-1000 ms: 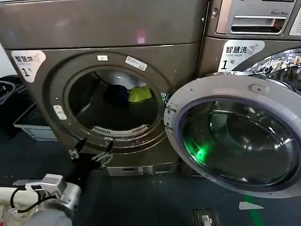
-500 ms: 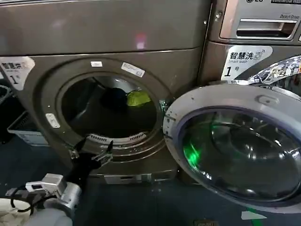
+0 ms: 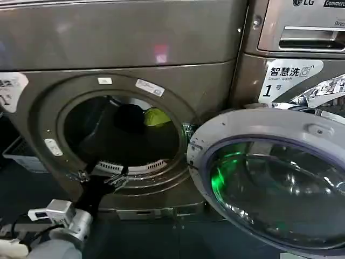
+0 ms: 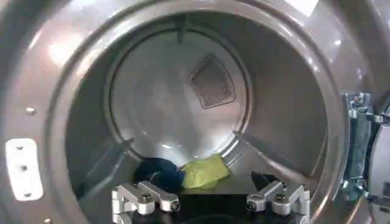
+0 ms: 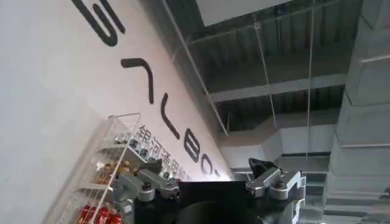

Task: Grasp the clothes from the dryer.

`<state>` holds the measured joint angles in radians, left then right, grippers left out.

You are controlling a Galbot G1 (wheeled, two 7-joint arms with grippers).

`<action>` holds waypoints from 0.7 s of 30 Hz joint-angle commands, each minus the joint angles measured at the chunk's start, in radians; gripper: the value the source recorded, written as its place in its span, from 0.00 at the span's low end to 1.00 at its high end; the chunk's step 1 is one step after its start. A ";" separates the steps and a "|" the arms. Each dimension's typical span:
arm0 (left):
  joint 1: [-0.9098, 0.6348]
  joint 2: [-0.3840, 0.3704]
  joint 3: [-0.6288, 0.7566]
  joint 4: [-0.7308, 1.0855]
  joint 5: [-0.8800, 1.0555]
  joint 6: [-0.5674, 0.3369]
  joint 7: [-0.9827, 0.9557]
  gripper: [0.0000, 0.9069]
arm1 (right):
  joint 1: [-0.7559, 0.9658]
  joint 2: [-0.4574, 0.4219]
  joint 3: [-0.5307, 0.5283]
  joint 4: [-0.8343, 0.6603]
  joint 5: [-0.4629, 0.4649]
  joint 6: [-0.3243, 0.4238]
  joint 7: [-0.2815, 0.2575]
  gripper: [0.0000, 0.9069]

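Observation:
The dryer (image 3: 135, 43) stands with its round porthole open. Deep in the drum lie the clothes: a dark navy garment (image 3: 129, 116) and, touching it, a bright yellow-green one (image 3: 157, 116). My left gripper (image 3: 100, 176) is open at the porthole's lower rim, just outside the opening and well short of the clothes. Its wrist view looks into the drum (image 4: 164, 103), with the navy garment (image 4: 159, 173) and the yellow-green garment (image 4: 206, 172) beyond the open left gripper (image 4: 211, 206). My right gripper (image 5: 210, 182) is open, holds nothing and points up at a wall and ceiling.
The dryer's glass door (image 3: 269, 183) hangs open to the right, in front of the neighbouring "Smart wash" machine (image 3: 291, 75). A white lint grille (image 3: 132, 167) lines the porthole's bottom lip. A basket (image 3: 21, 156) sits on the floor at the far left.
The dryer has grown larger in the head view as I closed in. My left gripper has stayed at the porthole's lower rim, still open.

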<state>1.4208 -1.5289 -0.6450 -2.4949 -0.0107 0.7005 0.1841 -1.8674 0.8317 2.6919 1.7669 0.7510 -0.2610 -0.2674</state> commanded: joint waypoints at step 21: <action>0.000 0.001 0.000 -0.006 0.001 0.000 0.000 1.00 | 0.002 0.000 0.000 -0.003 0.000 0.005 -0.004 1.00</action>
<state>1.4210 -1.5280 -0.6449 -2.5003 -0.0106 0.6999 0.1844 -1.8657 0.8306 2.6916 1.7643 0.7507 -0.2567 -0.2718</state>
